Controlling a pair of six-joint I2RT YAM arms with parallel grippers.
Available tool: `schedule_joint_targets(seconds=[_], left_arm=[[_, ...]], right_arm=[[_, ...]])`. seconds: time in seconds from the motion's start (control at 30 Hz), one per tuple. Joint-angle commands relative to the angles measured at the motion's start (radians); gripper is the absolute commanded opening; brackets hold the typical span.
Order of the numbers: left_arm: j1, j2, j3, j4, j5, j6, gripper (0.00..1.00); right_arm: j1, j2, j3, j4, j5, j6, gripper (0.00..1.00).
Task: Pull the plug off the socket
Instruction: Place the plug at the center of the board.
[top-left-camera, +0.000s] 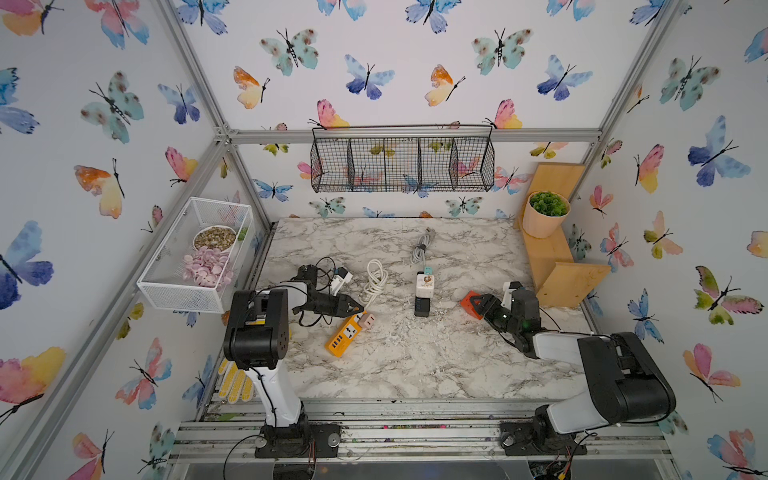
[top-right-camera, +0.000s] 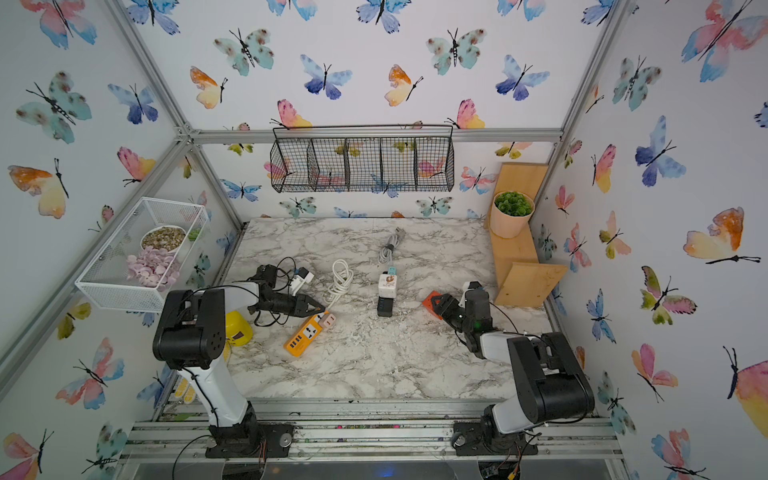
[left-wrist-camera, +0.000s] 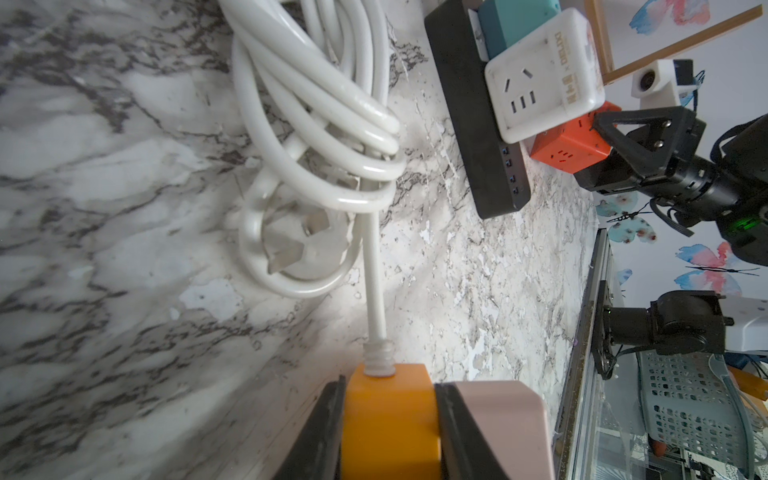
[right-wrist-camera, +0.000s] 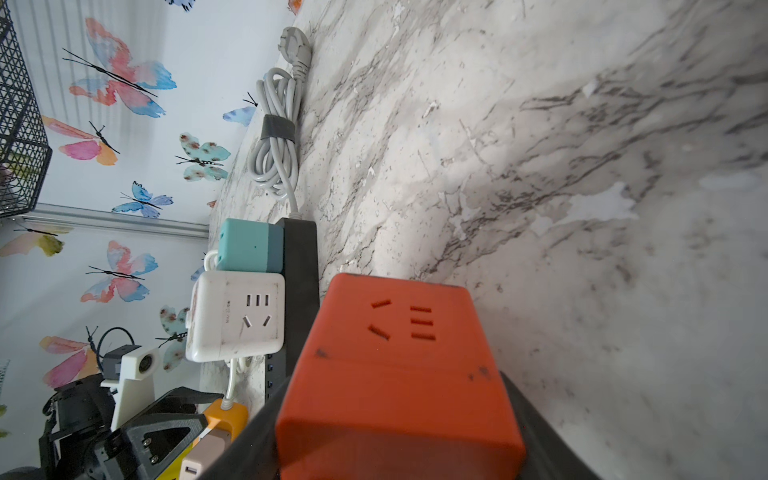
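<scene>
A yellow socket strip (top-left-camera: 344, 336) lies on the marble table (top-left-camera: 415, 365) with a pink plug (top-left-camera: 367, 321) seated in its far end. My left gripper (top-left-camera: 358, 308) is shut on that end; in the left wrist view its fingers (left-wrist-camera: 332, 419) clamp the yellow strip (left-wrist-camera: 390, 428), with the pink plug (left-wrist-camera: 498, 419) just outside one finger. My right gripper (top-left-camera: 478, 305) is shut on a red cube plug (top-left-camera: 468, 302), which fills the right wrist view (right-wrist-camera: 395, 365). The cube sits clear of the black socket strip (top-left-camera: 423, 307), which carries a white cube (top-left-camera: 424, 284) and a teal plug (top-left-camera: 427, 271).
A coiled white cord (top-left-camera: 374, 282) runs from the yellow strip and a grey cord (top-left-camera: 422, 249) from the black one. A wooden shelf (top-left-camera: 557, 274) with a potted plant (top-left-camera: 545, 214) stands at the right. A white mesh basket (top-left-camera: 195, 257) hangs at the left.
</scene>
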Motion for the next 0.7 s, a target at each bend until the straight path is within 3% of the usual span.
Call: schedule_joint_targets(seconds=[0.0,0.43,0.57,0.67], left_arm=[[-0.007,0.019,-0.033,-0.068,-0.021,0.023,0.0],[-0.006,0.018,-0.033,-0.068,-0.018,0.023,0.0],[-0.007,0.021,-0.035,-0.068,-0.018,0.024,0.0],[-0.006,0.027,-0.035,-0.067,-0.017,0.025,0.0]], right_arm=[[-0.003,-0.033,-0.025,-0.115,0.042,-0.041,0.49],[-0.003,-0.102,-0.031,-0.232,0.077,-0.08,0.71],[-0.003,-0.115,-0.04,-0.247,0.09,-0.079,0.87],[-0.003,-0.136,-0.044,-0.261,0.098,-0.08,0.9]])
